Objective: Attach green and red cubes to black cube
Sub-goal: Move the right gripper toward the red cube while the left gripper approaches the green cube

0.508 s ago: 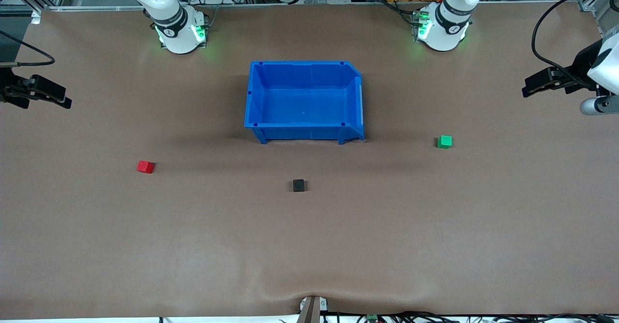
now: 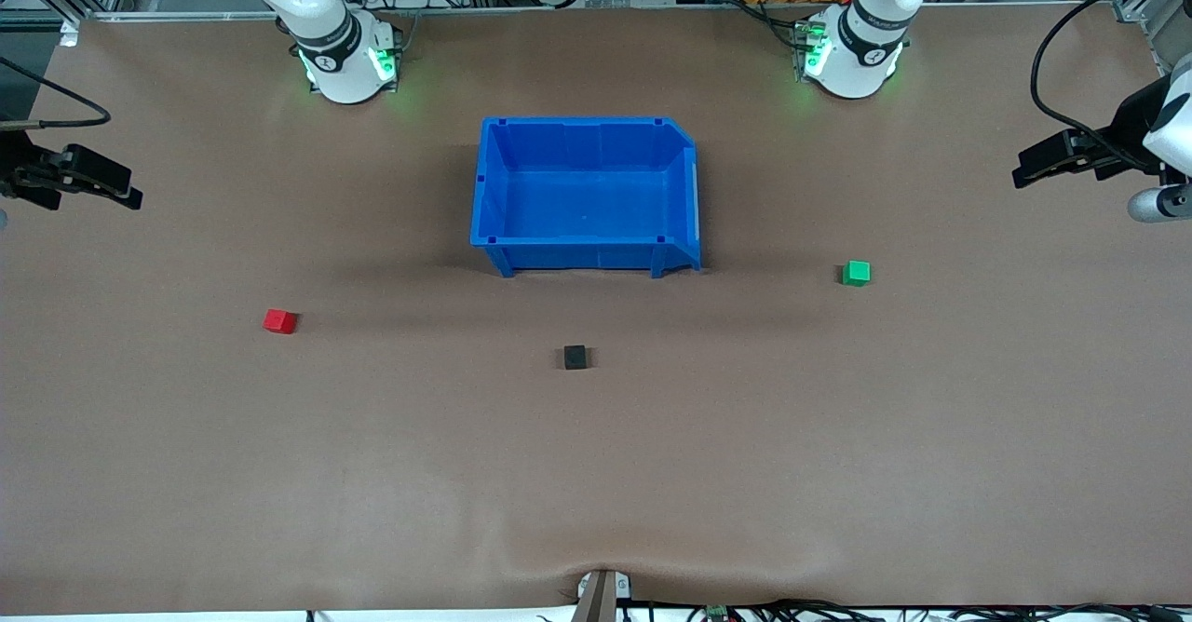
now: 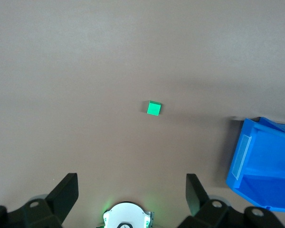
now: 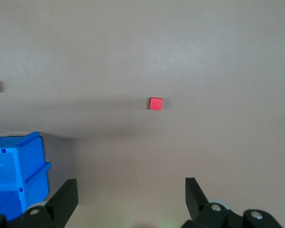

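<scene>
Right gripper (image 2: pixel 126 196) hangs over the table edge at its own arm's end, fingers spread wide, holding nothing. Red cube (image 2: pixel 279 321) sits alone on open mat, black cube (image 2: pixel 575 357) mid-table, nearer the camera than the blue bin (image 2: pixel 587 259). Green cube (image 2: pixel 856 273) stands apart. Left gripper (image 2: pixel 1024 173) over its own edge, wide open, empty

Bare table (image 2: pixel 596 473) surrounds each cube; the blue bin (image 2: pixel 587 196) and black cube stand mid-table.
</scene>
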Robot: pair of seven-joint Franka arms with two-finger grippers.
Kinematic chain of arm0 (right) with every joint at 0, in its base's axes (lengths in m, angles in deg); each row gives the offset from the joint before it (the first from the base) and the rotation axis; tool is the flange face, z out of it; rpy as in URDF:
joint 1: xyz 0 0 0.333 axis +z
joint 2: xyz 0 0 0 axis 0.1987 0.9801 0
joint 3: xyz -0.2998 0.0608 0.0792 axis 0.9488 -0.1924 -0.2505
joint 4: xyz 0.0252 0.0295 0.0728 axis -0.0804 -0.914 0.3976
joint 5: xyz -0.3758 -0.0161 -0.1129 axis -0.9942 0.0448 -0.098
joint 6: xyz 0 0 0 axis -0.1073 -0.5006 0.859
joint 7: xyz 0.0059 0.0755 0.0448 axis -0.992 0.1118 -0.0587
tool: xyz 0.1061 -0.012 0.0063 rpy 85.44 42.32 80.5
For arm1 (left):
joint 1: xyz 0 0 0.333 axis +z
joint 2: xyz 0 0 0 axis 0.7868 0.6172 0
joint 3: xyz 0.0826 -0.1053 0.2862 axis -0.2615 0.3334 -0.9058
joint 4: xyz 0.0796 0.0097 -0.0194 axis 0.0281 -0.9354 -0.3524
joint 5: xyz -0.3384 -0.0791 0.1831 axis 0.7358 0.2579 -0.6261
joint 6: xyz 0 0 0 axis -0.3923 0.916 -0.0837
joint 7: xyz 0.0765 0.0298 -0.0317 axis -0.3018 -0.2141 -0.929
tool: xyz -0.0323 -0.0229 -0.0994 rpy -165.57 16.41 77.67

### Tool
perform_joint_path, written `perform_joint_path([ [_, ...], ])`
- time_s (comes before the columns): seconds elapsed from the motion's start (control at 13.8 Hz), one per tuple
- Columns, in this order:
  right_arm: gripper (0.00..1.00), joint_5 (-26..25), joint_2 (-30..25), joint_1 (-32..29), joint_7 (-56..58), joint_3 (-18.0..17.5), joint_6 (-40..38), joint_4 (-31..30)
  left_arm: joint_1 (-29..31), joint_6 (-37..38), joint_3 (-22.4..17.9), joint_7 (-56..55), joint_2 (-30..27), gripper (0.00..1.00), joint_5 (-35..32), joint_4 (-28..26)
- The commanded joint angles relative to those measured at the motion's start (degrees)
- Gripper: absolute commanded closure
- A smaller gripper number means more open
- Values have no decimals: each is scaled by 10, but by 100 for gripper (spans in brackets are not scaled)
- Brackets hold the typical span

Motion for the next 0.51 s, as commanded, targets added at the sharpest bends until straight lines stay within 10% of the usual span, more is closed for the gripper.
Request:
perform_joint_path([
  [0.0,0,-1,9,4,-9,-2,-4,9,11,5,-1,5,6,0,0,0],
  [0.44,0,1,119,7,-5,-3,-33,11,11,-4,4,4,2,0,2,-38],
])
